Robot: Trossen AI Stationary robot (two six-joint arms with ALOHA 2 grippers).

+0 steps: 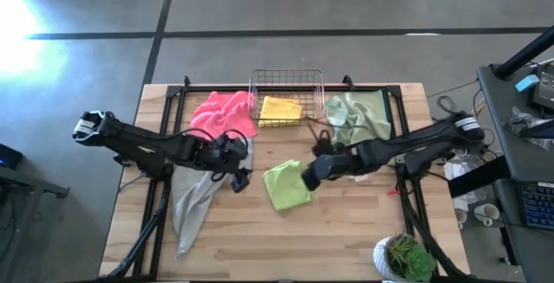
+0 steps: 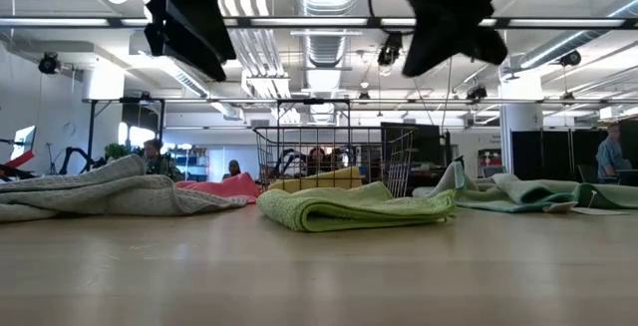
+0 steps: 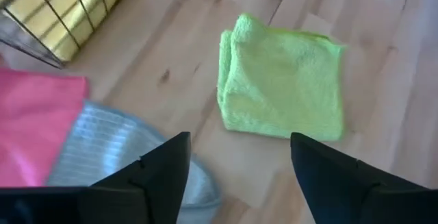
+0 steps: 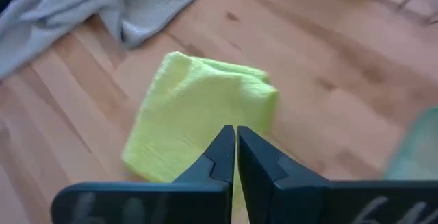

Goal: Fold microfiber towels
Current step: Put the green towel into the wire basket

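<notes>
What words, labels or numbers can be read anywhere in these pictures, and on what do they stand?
None can be read.
The towels, lime green, hot pink, grey, yellow and sage, show no labels.
The wire basket and the wooden table carry no print.

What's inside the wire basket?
A yellow towel lies inside the wire basket, folded flat. It fills most of the bottom, so anything underneath it is hidden. The other towels lie outside on the table.
</notes>
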